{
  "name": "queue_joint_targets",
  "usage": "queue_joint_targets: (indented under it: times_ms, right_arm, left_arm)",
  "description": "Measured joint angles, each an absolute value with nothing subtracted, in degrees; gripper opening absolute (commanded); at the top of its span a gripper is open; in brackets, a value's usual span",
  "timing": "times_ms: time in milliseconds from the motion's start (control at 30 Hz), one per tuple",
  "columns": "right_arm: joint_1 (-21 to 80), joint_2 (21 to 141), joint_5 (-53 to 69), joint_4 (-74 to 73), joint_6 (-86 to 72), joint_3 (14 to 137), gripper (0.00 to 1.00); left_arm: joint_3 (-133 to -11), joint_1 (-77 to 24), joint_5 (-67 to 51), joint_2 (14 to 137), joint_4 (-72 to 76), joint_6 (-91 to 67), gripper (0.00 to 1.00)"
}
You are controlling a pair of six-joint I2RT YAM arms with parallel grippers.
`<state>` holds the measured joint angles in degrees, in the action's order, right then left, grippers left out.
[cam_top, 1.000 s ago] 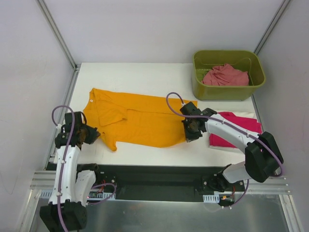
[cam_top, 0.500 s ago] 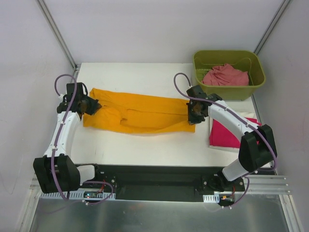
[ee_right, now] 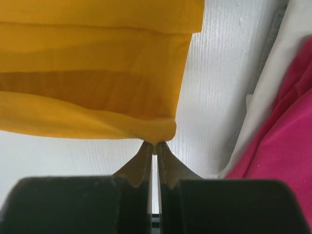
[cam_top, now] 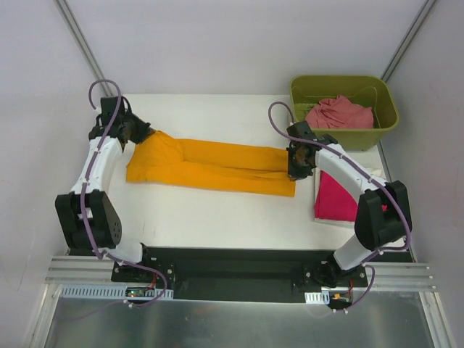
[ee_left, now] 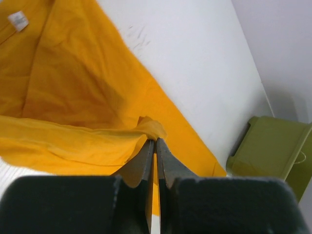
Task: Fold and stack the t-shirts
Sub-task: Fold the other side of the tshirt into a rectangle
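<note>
I'm mid-fold on the bright orange-yellow cloth t-shirt (cam_top: 217,165); left claw (ee_left: 155,141) and right claw (ee_right: 155,145) both pinch its edge tight; next I'd lay it flat

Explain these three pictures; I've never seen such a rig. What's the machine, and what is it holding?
Two robot arms are bolted at the near edge of a white table. The wide picture looks down from above, behind them; the two close-ups come from a camera on each wrist. The left hand and the right hand are each shut on an end of the orange-yellow cloth shirt, stretched between them. A magenta cloth shirt lies at the right; a salmon-pink cloth shirt sits in the olive-green plastic bin.
</note>
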<state>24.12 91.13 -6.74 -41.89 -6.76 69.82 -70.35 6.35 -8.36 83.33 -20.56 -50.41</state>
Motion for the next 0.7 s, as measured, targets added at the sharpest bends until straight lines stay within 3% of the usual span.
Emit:
queue_joint_targets:
  times_ms: [200,300,333,400,433,533,567,600,700]
  right_arm:
    - [23.4,93.2,-6.7,-41.8,-6.8,70.8,0.03]
    - [23.0,94.8,-6.6,-41.8,-6.8,71.3,0.1]
    - [22.9,95.5,-6.6,-42.0,-7.0,71.6,0.25]
    - [22.3,96.9,-6.8,-42.4,-7.7,72.6,0.41]
    - [22.0,97.6,-7.3,-42.7,-8.0,73.3,0.58]
    - [21.2,99.1,-9.2,-44.0,-9.2,75.2,0.78]
    - [21.1,99.2,-9.9,-44.2,-9.5,75.5,0.83]
    - [20.9,99.2,-10.4,-44.6,-9.8,75.8,0.91]
    - [20.8,99.2,-11.5,-45.3,-10.0,76.6,1.0]
  left_arm:
    - [-81.5,6.3,-15.4,96.4,-18.3,-41.9,0.03]
    - [-87.4,6.3,-18.9,103.5,-17.8,-37.3,0.05]
    - [-90.0,6.3,-20.2,106.4,-17.8,-35.7,0.1]
    - [-93.4,6.3,-21.4,111.0,-17.0,-33.5,0.4]
    - [-94.2,6.3,-21.9,112.3,-16.7,-32.8,0.56]
    - [-94.9,6.3,-22.0,115.2,-16.7,-32.1,0.75]
    - [-94.9,6.3,-22.0,115.7,-17.0,-32.1,0.99]
    - [-94.9,6.3,-21.9,115.9,-17.0,-32.0,0.99]
    - [-94.9,6.3,-22.0,115.7,-16.9,-32.1,0.99]
